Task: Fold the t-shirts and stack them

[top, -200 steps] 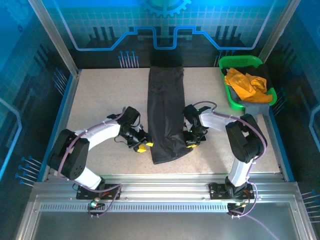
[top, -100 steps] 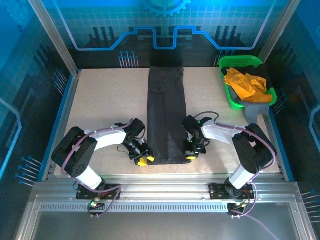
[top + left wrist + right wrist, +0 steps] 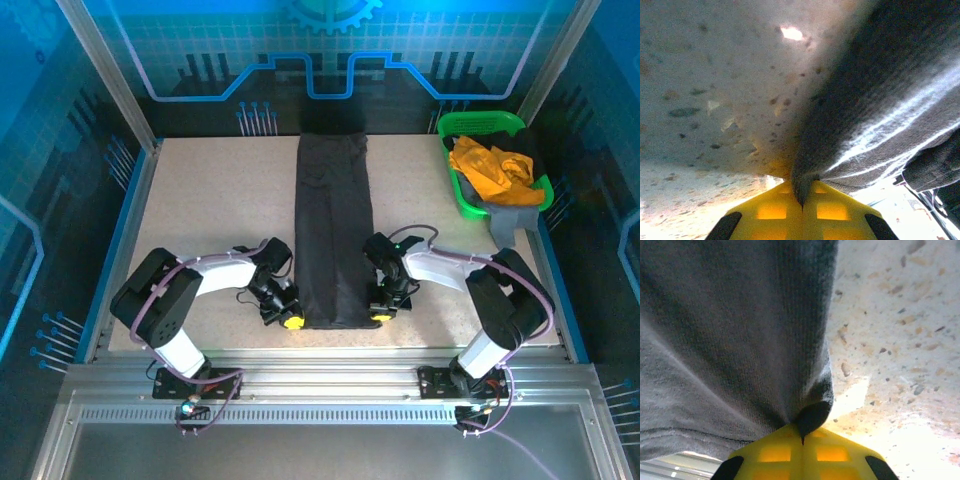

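We have the black cloth t-shirt (image 3: pixel 333 230), folded into a long narrow strip, lying lengthwise down the middle of the speckled beige table (image 3: pixel 200 200), with its near hem close to the front edge. Our left gripper (image 3: pixel 291 321) is pinched closed on the hem's left corner and our right gripper (image 3: pixel 380 316) on its right corner. We judge that both corners should rise together, level, and travel straight toward the far end; an uneven lift would skew the fold
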